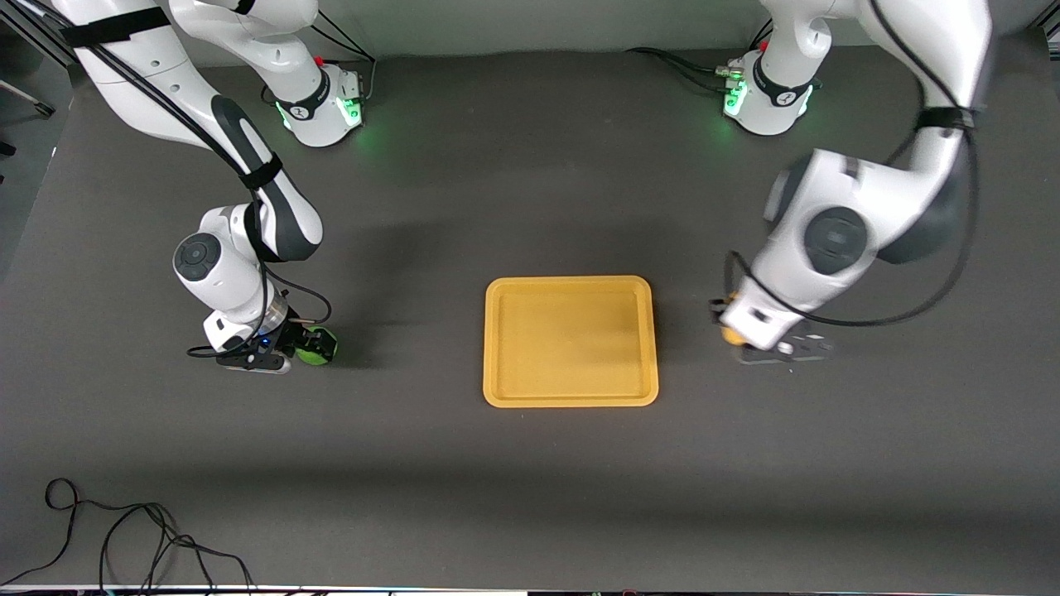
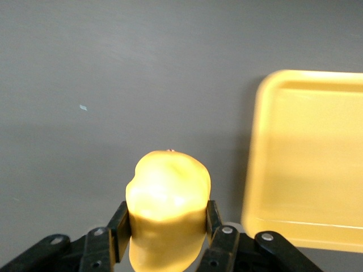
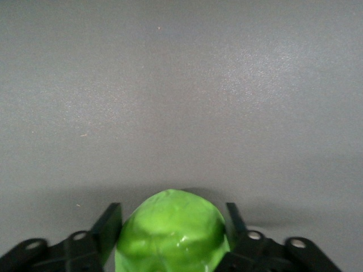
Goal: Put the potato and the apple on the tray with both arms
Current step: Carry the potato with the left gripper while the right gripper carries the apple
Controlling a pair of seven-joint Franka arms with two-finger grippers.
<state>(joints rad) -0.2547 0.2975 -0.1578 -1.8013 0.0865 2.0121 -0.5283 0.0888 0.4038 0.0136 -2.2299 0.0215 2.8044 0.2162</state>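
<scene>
The orange-yellow tray (image 1: 570, 389) lies flat at the middle of the table with nothing on it. My left gripper (image 1: 735, 335) is beside the tray, toward the left arm's end, high over the table. In the left wrist view its fingers (image 2: 120, 226) press both sides of the yellow-tan potato (image 2: 168, 198), and the tray's rim (image 2: 252, 170) shows close by. My right gripper (image 1: 310, 346) is low at the table toward the right arm's end, well away from the tray. Its fingers (image 3: 108, 226) close on the green apple (image 3: 173, 235), which also shows in the front view (image 1: 319, 346).
The arm bases (image 1: 319, 108) (image 1: 766, 99) stand along the table edge farthest from the front camera. A loose black cable (image 1: 124, 538) lies at the near edge toward the right arm's end. Dark bare table surrounds the tray.
</scene>
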